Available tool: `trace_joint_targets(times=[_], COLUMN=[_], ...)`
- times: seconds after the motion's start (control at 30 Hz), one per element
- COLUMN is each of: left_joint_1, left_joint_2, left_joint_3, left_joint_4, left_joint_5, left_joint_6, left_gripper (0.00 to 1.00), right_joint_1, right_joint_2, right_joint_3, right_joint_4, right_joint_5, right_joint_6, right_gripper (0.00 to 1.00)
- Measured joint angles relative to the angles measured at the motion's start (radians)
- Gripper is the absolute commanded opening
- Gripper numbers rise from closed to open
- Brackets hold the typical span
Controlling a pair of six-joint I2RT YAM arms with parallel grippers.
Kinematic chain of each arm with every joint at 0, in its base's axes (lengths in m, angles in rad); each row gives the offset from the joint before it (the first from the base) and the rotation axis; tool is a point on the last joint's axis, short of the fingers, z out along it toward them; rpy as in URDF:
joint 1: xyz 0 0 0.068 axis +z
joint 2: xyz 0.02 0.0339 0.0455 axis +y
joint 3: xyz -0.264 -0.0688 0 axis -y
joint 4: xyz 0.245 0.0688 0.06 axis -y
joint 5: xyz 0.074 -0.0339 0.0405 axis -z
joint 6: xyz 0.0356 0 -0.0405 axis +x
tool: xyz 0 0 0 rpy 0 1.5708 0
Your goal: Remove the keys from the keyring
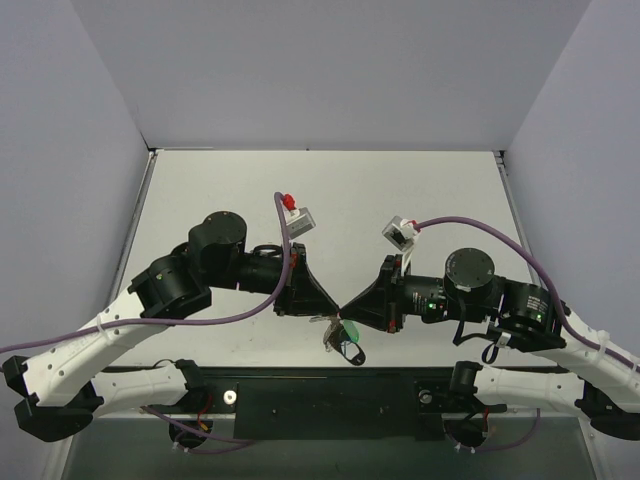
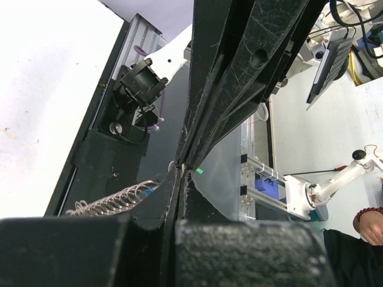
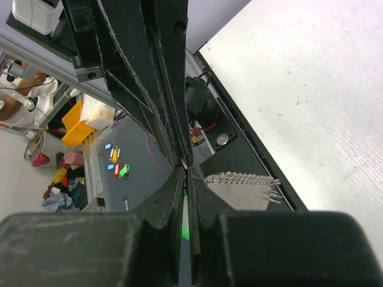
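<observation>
Since the two arms meet tip to tip, the left pincer (image 1: 325,303) and the right pincer (image 1: 358,303) are equally near the work, and neither has the advantage. The left pincer is pinched down to a slit. A sliver of silver wire shows at its fingertips (image 2: 190,149), judged to be the keyring (image 1: 338,325). The right pincer is also closed to a slit, but what it pinches, if anything, cannot be made out. The rest of the keyring trails from the meeting point toward the base side of both pincers. Its long axis is roughly square to the line of the fingers, and it ends in a green tag (image 1: 347,333) and a dark tag (image 1: 353,351). The chain (image 2: 114,202) shows just beside the left fingers. The keys are too small to tell from the chain. Judgement: the next move turns on the left pincer opening to let go of the keyring, with the dangle free of the tabletop (image 1: 250,190).
</observation>
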Motion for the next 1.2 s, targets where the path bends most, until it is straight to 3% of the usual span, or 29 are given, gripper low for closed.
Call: trace_joint_targets(times=[0.37, 0.5, 0.6, 1.2], left_joint_1=[-0.001, -0.001, -0.002, -0.003], left_joint_2=[-0.026, -0.034, -0.042, -0.095], left_joint_3=[0.0, 0.0, 0.0, 0.003], left_joint_4=[0.029, 0.05, 0.061, 0.121], left_joint_5=[0.002, 0.001, -0.002, -0.025], left_joint_6=[-0.047, -0.064, -0.078, -0.111], left_gripper=[0.0, 0.12, 0.28, 0.37], right_joint_1=[0.019, 0.03, 0.04, 0.097], right_joint_2=[-0.049, -0.095, -0.119, -0.111], right_joint_3=[-0.061, -0.124, -0.165, -0.198], right_joint_4=[0.109, 0.179, 0.237, 0.323], right_joint_5=[0.002, 0.005, 0.009, -0.029], right_joint_6=[0.01, 0.021, 0.028, -0.004], right_gripper=[0.0, 0.0, 0.0, 0.0])
